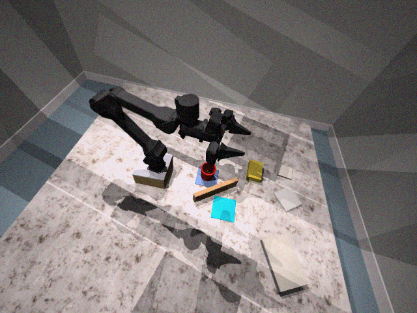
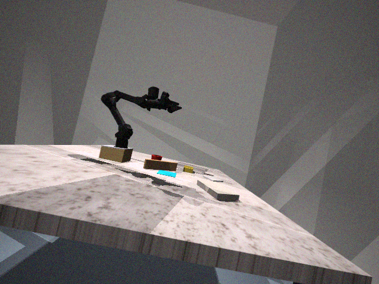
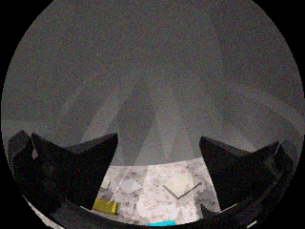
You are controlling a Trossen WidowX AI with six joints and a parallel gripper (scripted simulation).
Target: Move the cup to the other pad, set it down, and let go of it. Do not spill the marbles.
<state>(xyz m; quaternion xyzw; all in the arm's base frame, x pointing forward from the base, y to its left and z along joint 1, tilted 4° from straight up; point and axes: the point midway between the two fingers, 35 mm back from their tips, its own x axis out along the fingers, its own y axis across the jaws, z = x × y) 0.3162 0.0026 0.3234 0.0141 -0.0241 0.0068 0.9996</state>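
A red cup [image 1: 208, 171] [image 2: 156, 157] stands upright on the blue pad [image 1: 201, 180]. Small marbles seem to show inside it in the top view, too small to count. The cyan pad [image 1: 223, 208] [image 2: 166, 173] [image 3: 162, 223] lies bare on the table, apart from a shadow, beyond the wooden bar from the cup. My gripper [image 1: 247, 143] [image 2: 181, 106] [image 3: 159, 140] is open and empty, high above the table and pointing outward. The cup and the blue pad are out of the wrist view.
A low wooden bar [image 1: 215, 190] [image 2: 160, 165] stands between the two pads. A yellow block [image 1: 255, 170] [image 2: 188, 168] [image 3: 105, 206] lies beyond the cup. A thick pale slab [image 1: 285, 264] [image 2: 218, 190] and a thin grey tile [image 1: 287, 199] [image 3: 130, 186] lie farther out.
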